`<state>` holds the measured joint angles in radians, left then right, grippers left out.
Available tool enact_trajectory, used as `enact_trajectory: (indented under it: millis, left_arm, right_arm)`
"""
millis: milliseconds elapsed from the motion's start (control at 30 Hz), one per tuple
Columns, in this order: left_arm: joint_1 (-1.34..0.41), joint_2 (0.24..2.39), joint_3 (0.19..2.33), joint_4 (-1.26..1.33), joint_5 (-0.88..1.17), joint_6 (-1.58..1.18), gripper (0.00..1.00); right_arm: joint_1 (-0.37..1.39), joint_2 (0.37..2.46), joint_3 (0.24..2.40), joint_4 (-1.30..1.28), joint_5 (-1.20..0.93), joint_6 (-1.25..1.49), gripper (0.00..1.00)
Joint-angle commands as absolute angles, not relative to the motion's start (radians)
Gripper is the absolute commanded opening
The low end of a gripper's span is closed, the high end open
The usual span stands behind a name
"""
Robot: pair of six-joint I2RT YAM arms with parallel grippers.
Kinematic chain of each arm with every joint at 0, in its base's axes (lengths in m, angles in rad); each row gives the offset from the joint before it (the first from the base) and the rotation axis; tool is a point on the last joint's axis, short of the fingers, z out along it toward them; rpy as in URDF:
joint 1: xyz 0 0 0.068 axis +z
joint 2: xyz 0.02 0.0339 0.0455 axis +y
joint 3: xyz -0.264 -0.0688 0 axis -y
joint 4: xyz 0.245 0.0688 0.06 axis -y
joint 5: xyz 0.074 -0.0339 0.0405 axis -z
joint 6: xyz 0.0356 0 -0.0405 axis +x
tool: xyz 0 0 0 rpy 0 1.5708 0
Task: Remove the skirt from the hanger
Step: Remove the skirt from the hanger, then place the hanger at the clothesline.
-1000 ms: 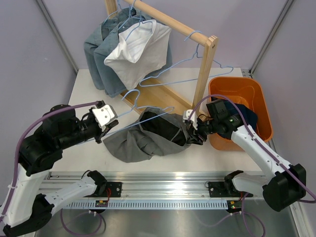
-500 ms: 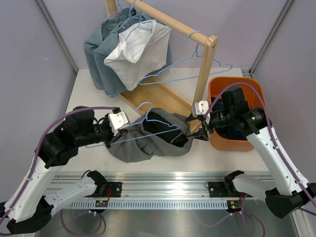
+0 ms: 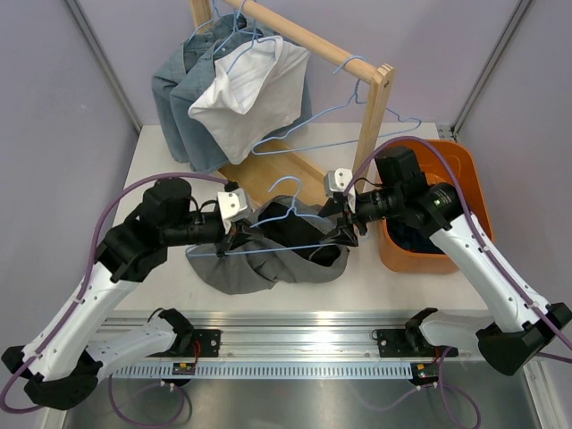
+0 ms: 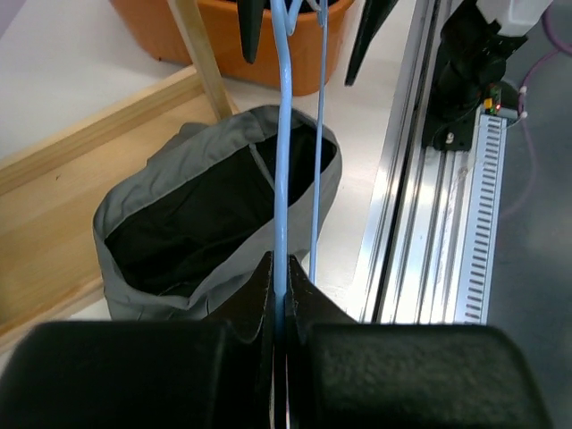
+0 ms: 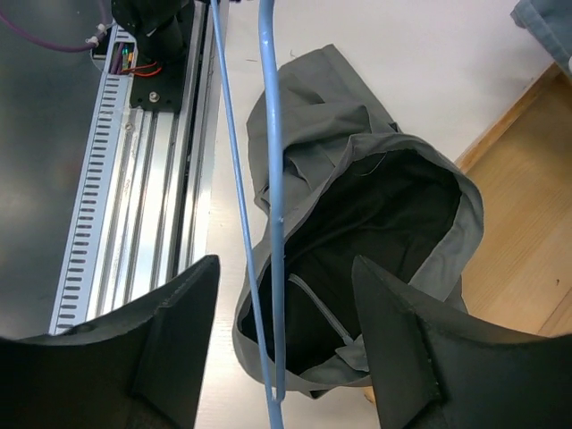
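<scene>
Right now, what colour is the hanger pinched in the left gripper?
Light blue. The hanger shows best in the left wrist view, clamped by the left gripper.

Walls: you have pale lilac panels (image 3: pixel 54 107) left, right and behind | Frame: slim metal posts (image 3: pixel 103 67) slant up the corners | Table: white top (image 3: pixel 161 161), evenly lit, soft shadows | Furniture: wooden rack (image 3: pixel 371 134) stands diagonally on your table, orange bin (image 3: pixel 429 161) just beside its right post | Near edge: aluminium rail (image 3: pixel 295 340)

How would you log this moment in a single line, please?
left gripper: shut on blue hanger | right gripper: open, astride hanger wires | gray skirt: slumped on table under hanger
</scene>
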<state>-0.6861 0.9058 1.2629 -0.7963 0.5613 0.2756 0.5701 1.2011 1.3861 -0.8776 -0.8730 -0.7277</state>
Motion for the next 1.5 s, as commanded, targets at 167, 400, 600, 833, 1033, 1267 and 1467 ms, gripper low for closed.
enact_trajectory:
  millis: [167, 400, 600, 833, 1033, 1267, 1467]
  left_arm:
    - [-0.684, 0.903, 1.203, -0.543, 0.65, 0.175, 0.0]
    - [-0.684, 0.931, 1.173, -0.468, 0.647, 0.152, 0.37]
    - [-0.681, 0.908, 1.206, -0.592, 0.533, 0.285, 0.81]
    - [-0.621, 0.853, 1.21, -0.733, 0.54, 0.382, 0.82]
    - [-0.617, 0.825, 1.233, -0.817, 0.468, 0.44, 0.82]
    - [-0.614, 0.825, 1.232, -0.835, 0.459, 0.44, 0.57]
    - [-0.615, 0.833, 1.215, -0.804, 0.486, 0.43, 0.34]
  right_arm:
    - [0.589, 1.166, 1.413, -0.841, -0.929, -0.664, 0.32]
    - [0.583, 1.15, 1.416, -0.92, -0.919, -0.716, 0.0]
    - [0.534, 1.124, 1.411, -0.962, -0.945, -0.75, 0.0]
    - [0.509, 1.112, 1.39, -0.973, -0.954, -0.752, 0.0]
    - [0.489, 1.105, 1.382, -1.002, -0.942, -0.779, 0.0]
    - [0.471, 1.098, 1.378, -1.011, -0.942, -0.787, 0.0]
    - [0.468, 1.091, 1.379, -1.002, -0.948, -0.775, 0.0]
